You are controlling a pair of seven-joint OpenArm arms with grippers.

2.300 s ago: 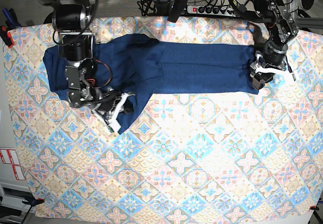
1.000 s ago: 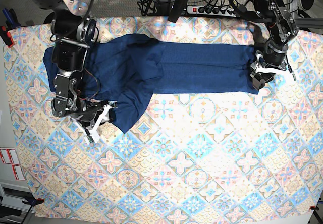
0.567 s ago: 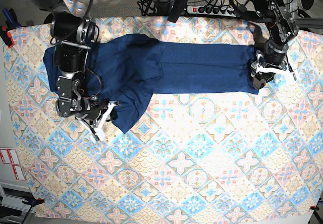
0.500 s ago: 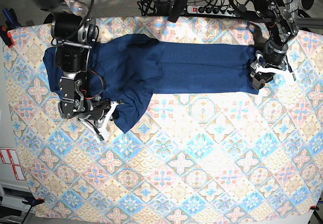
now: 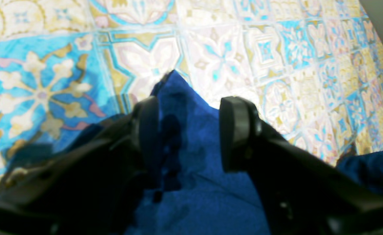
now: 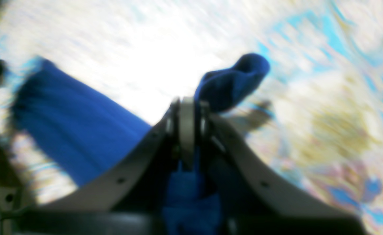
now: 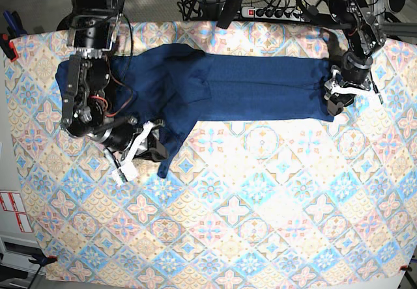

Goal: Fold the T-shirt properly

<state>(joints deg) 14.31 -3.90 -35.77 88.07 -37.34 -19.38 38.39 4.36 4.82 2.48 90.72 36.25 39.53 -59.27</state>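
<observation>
The T-shirt (image 7: 215, 87) is lying in a long dark blue band across the far part of the patterned tablecloth (image 7: 260, 204), with a sleeve trailing down from its wider end toward the cloth's centre. The right gripper (image 6: 186, 107) is swiftly lifting that trailing sleeve; its jaws are pressed together and a fold of blue fabric is bulging out just beside them, so it is pinching the sleeve, though the wrist view is blurred. The left gripper (image 5: 186, 130) is waiting at the opposite narrow end of the T-shirt, its jaws standing apart with a blue corner lying between them, clamping nothing.

Judging from this, the sleeve fold is the step in hand: the right gripper is carrying the loose sleeve. The next move is calling for that sleeve to be laid flat over the body of the T-shirt, without dragging the rest along.

Counting: one T-shirt, one tablecloth, two grippers.
</observation>
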